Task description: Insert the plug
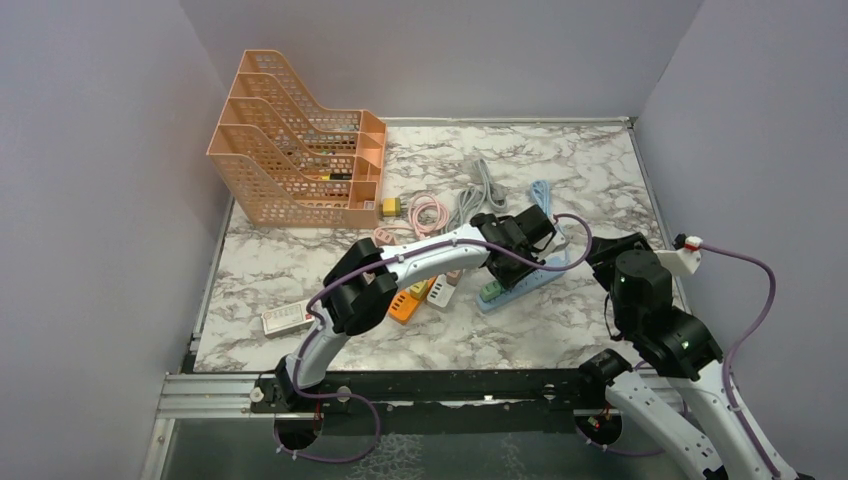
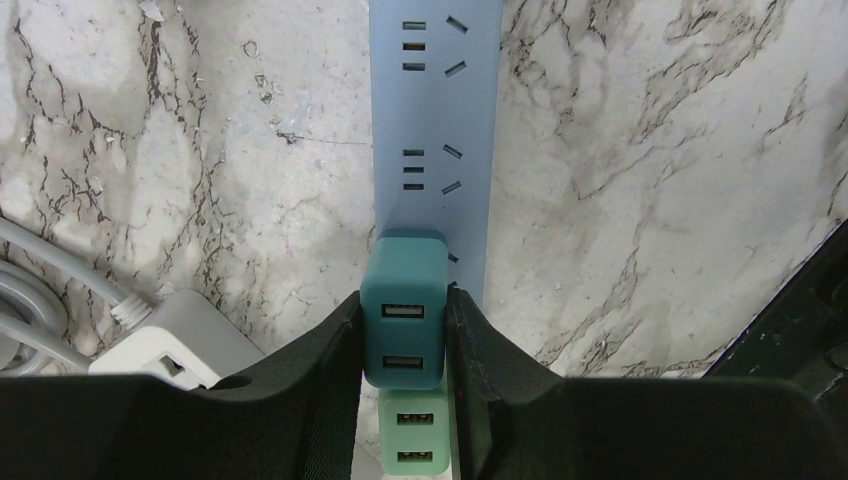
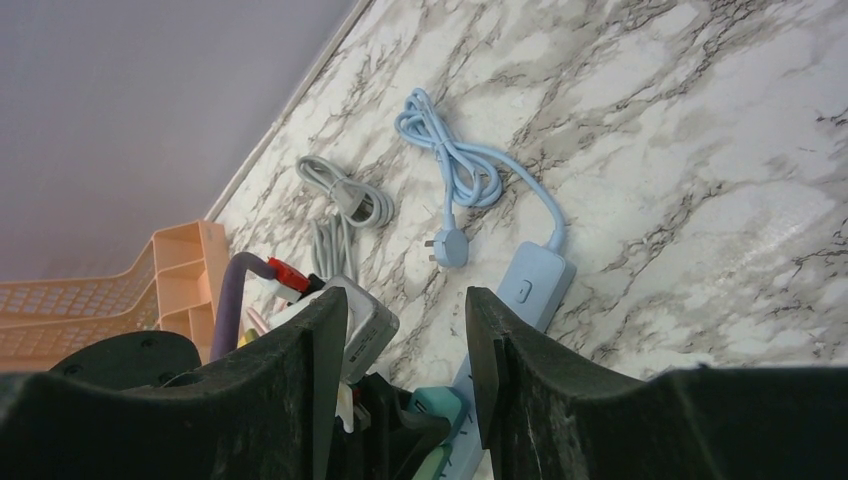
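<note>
A light blue power strip (image 2: pixel 433 120) lies on the marble table; it also shows in the top view (image 1: pixel 520 284) and the right wrist view (image 3: pixel 535 278). My left gripper (image 2: pixel 404 345) is shut on a teal USB charger plug (image 2: pixel 404 310), held over the strip's near end. A light green USB charger (image 2: pixel 414 435) sits on the strip right in front of it. My right gripper (image 3: pixel 405 365) is open and empty, hovering beside the strip's switch end, with the teal plug (image 3: pixel 435 403) visible between its fingers below.
An orange file rack (image 1: pixel 300 150) stands at the back left. Coiled grey (image 1: pixel 478 190), pink (image 1: pixel 428 212) and blue (image 3: pixel 450 165) cables lie behind the strip. Orange (image 1: pixel 404 305) and white (image 1: pixel 441 293) adapters and a white box (image 1: pixel 286 318) lie left of the strip.
</note>
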### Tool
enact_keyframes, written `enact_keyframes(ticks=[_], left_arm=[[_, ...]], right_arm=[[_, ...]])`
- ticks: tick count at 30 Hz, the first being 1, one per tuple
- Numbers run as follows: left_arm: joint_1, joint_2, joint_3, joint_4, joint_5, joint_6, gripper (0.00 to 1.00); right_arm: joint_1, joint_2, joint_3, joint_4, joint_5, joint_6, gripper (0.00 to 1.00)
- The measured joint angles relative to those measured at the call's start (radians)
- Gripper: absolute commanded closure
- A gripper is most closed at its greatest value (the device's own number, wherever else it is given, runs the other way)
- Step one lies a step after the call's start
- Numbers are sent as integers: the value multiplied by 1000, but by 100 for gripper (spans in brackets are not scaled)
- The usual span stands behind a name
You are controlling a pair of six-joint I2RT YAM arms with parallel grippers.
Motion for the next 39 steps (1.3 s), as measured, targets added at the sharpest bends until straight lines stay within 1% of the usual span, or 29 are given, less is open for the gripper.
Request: enact_keyframes(ticks=[10, 17, 26, 32, 39], left_arm=[[-11, -37, -78, 67, -21, -29, 100], [-14, -36, -77, 64, -30, -46, 100], [-25, -29, -82, 58, -61, -63, 100], [-35, -29, -138, 107, -84, -63, 100], [-44, -47, -192, 166, -106, -58, 100]], right_arm=[[0, -32, 9, -2, -8, -22, 53], [0, -29, 47, -5, -10, -50, 54], [0, 25, 106, -9, -13, -79, 56], [0, 47, 113, -9, -13, -82, 57], [0, 114, 158, -10, -14, -62, 58]])
